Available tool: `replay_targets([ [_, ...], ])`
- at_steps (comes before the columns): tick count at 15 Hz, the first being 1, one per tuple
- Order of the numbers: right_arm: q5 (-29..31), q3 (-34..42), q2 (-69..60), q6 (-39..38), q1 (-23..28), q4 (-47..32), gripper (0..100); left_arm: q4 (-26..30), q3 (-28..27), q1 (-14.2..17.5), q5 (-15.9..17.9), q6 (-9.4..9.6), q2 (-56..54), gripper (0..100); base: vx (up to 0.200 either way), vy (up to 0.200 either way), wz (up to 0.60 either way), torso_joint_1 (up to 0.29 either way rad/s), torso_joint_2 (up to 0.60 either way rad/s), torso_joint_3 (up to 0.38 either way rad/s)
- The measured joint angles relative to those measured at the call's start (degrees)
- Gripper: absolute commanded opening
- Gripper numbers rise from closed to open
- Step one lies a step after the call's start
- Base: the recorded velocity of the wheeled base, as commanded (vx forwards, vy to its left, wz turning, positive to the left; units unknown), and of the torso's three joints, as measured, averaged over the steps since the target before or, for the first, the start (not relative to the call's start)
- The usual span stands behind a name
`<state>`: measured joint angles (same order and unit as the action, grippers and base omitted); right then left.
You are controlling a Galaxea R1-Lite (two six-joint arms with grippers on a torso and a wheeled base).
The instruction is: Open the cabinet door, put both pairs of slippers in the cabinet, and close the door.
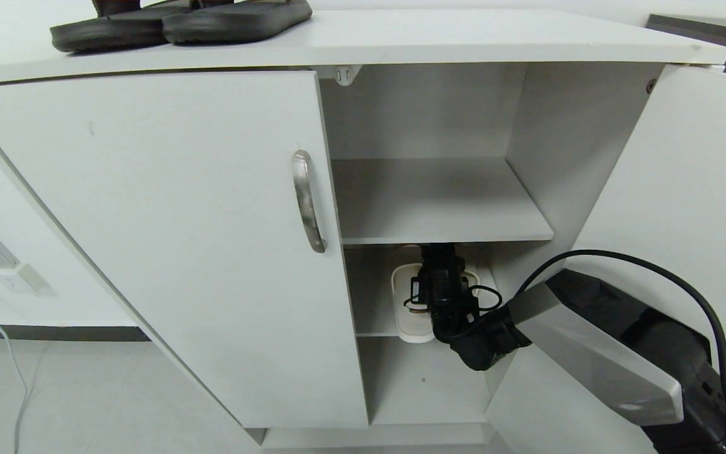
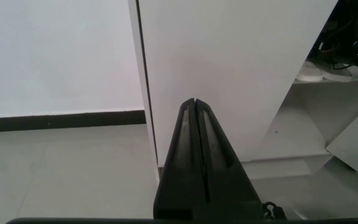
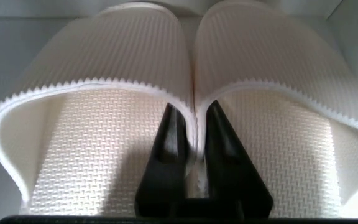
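Two pairs of slippers were in two places. One pair of dark rubber slippers (image 1: 180, 28) lay side by side on the top panel of the white two-door cabinet (image 1: 464, 38). The other, a pair of cream-white ribbed foam slippers (image 1: 408, 318) (image 3: 104, 143), sat inside it on the lower of its two shelves (image 1: 375, 331), beneath the upper shelf (image 1: 438, 202).

Of the cabinet's two doors, the left door (image 1: 167, 221) stood shut and carried a single curved brushed-metal handle (image 1: 307, 202). The right door (image 1: 684, 189) was swung wide.

The right hand (image 3: 191, 118) (image 1: 440, 271) was reached into the open half, between the two shelves. Its two fingers were drawn to a narrow gap that pinched the adjoining inner strap edges of both cream-white slippers, one finger inside each slipper. The soles appeared to rest on the shelf.

The left hand (image 2: 194, 106) hung low in front of the shut left door, above the pale tiled floor (image 2: 61, 168). Its two fingers were pressed flat together, gripping nothing and touching nothing.
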<state>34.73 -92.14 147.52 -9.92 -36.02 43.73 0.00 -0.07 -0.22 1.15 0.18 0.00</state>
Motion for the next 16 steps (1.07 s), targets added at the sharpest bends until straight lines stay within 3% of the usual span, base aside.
replay_targets([
  [4, 0.05, 2.73, -0.49, 0.00, -0.09, 0.83, 100, 0.00, 0.00, 0.00, -0.02, 0.00, 0.00, 0, 0.000, 0.000, 0.00, 0.000, 0.00, 0.000],
  [7, 0.24, 10.45, -4.27, 0.00, -1.18, 4.11, 100, 0.00, 0.00, 0.01, 0.00, 0.00, 0.00, 0, 0.000, 0.000, 0.00, 0.000, 0.00, 0.000],
  [16, 1.26, 48.09, -25.19, -0.06, -9.95, 20.89, 100, 0.00, -0.02, 0.00, 0.00, 0.04, 0.00, 0, 0.000, 0.000, 0.00, 0.000, 0.00, 0.000],
])
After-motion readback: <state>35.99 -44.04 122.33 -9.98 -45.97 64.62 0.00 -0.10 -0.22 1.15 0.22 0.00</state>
